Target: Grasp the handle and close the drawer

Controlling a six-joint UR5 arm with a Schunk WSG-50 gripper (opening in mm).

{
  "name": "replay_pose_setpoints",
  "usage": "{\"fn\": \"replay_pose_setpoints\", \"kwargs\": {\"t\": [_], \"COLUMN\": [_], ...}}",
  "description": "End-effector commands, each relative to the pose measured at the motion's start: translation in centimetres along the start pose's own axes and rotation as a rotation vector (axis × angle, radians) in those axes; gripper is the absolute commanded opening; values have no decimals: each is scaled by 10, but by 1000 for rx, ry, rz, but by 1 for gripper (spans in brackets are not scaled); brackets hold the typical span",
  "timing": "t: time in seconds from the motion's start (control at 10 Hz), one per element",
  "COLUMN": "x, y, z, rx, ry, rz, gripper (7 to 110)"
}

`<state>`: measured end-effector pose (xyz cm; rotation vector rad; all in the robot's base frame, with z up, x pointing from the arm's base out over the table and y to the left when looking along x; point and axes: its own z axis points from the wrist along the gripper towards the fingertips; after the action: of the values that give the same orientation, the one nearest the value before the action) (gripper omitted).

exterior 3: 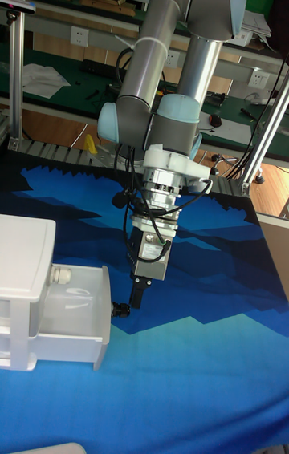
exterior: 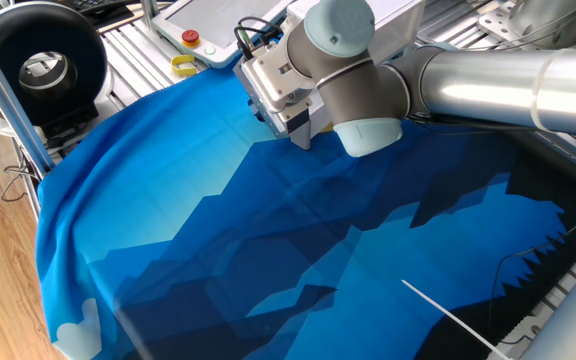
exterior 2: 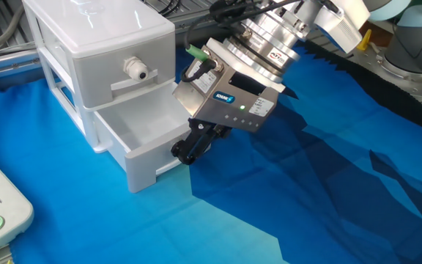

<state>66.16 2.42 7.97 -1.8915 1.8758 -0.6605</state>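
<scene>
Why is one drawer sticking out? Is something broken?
Nothing looks broken. The lower drawer of the white cabinet is pulled out and empty, while the upper one is shut. The gripper is at the open drawer's black handle. The blue cloth has a few wrinkles, nothing spilled.

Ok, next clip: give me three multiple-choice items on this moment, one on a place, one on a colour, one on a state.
1. Where is the gripper?
A. at the lower drawer's front
B. above the cabinet top
C. beside the red button

2. What colour is the cloth on the table?
A. green
B. blue
C. grey

3. What state is the lower drawer in?
A. shut flush
B. taken out and lying on the cloth
C. pulled out of the cabinet

Answers: 1 A, its fingertips sit at the handle on the front panel. 2 B, blue shades cover the table. 3 C, its open inside shows.
</scene>
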Motion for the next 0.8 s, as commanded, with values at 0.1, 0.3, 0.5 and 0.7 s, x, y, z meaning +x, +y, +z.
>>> {"fn": "replay_pose_setpoints", "kwargs": {"t": [0.1, 0.3, 0.5, 0.7], "x": [2, 1, 5, 2], "y": [0, -2, -11, -3], "z": [-1, -2, -1, -2], "rx": [-5, -4, 34, 1], "ry": [-1, 3, 19, 12], "rz": [16, 30, 55, 74], "gripper": [22, 22, 22, 7]}}
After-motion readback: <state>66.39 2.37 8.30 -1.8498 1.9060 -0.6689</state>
